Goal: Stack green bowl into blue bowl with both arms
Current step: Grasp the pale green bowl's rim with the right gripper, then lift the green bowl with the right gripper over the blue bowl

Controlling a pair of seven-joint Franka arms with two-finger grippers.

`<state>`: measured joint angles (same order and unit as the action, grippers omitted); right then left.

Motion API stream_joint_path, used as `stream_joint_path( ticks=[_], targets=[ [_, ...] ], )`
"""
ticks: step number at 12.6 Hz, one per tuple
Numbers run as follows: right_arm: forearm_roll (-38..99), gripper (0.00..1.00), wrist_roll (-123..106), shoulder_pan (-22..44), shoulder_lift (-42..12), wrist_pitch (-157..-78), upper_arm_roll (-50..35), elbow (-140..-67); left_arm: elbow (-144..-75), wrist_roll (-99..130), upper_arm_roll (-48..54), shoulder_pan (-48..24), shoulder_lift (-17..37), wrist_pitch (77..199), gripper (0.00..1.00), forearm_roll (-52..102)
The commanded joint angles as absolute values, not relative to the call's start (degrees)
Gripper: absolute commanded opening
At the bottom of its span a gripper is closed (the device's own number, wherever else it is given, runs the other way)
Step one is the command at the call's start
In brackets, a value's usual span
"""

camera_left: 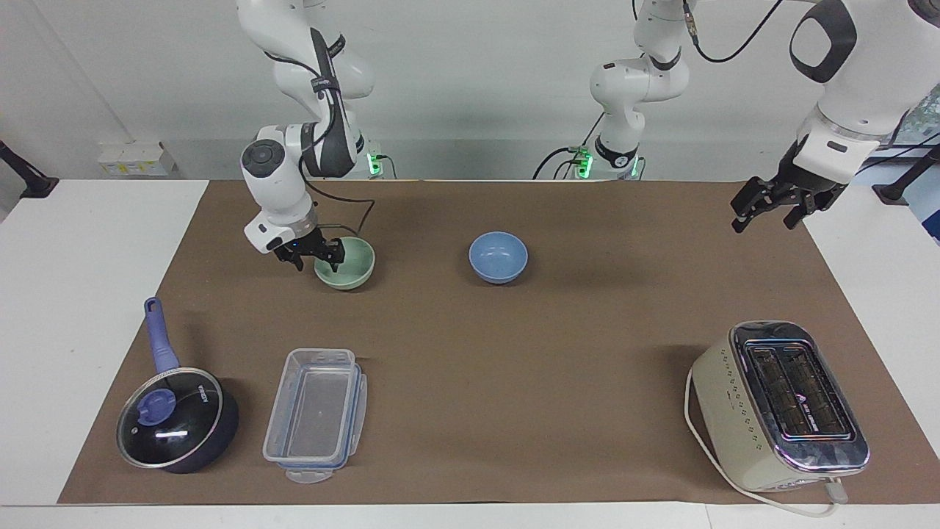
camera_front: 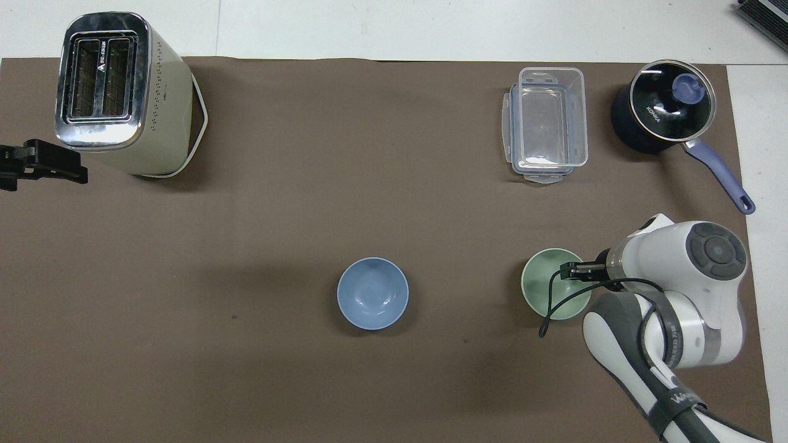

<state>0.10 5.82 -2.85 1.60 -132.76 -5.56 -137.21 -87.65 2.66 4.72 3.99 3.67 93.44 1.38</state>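
From the facing view, your right tool (camera_left: 317,255) straddles the green bowl's (camera_left: 346,263) rim, fingers apart, not clamped. The blue bowl (camera_left: 499,256) beside it sits empty. Your left tool (camera_left: 767,209) hangs spread over the worktop (camera_left: 514,367) edge.

Overhead: plastic box (camera_front: 546,125) empty, saucepan (camera_front: 663,114) lidded.
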Motion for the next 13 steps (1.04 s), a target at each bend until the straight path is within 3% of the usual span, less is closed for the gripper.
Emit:
stream_joint_path(
  ticks=[1, 3, 4, 8, 13],
  targets=[
    [3.9, 0.36, 2.3, -3.9, 2.8, -133.9, -6.0, -138.5, -87.0, 3.5, 4.7, 4.0, 3.8, 92.1, 1.0, 0.3],
    [4.6, 0.09, 2.0, -3.9, 2.9, -133.7, -5.9, -138.3, -87.0, 3.6, 4.6, 4.4, 3.8, 92.1, 1.0, 0.3],
    [5.4, 0.01, 2.0, -3.8, 3.1, -133.3, -5.9, -138.0, -87.0, 3.6, 4.6, 4.4, 3.8, 92.1, 1.0, 0.3],
    [6.0, 0.0, 2.3, -2.7, 5.0, -131.6, -6.1, -137.3, -87.0, 3.5, 4.7, 4.0, 3.8, 92.1, 1.0, 0.3],
    [11.0, 0.0, 3.3, 3.5, 7.0, -126.8, -6.1, -133.9, -87.0, 3.5, 4.7, 4.3, 3.8, 92.1, 1.0, 0.3]
  ],
)
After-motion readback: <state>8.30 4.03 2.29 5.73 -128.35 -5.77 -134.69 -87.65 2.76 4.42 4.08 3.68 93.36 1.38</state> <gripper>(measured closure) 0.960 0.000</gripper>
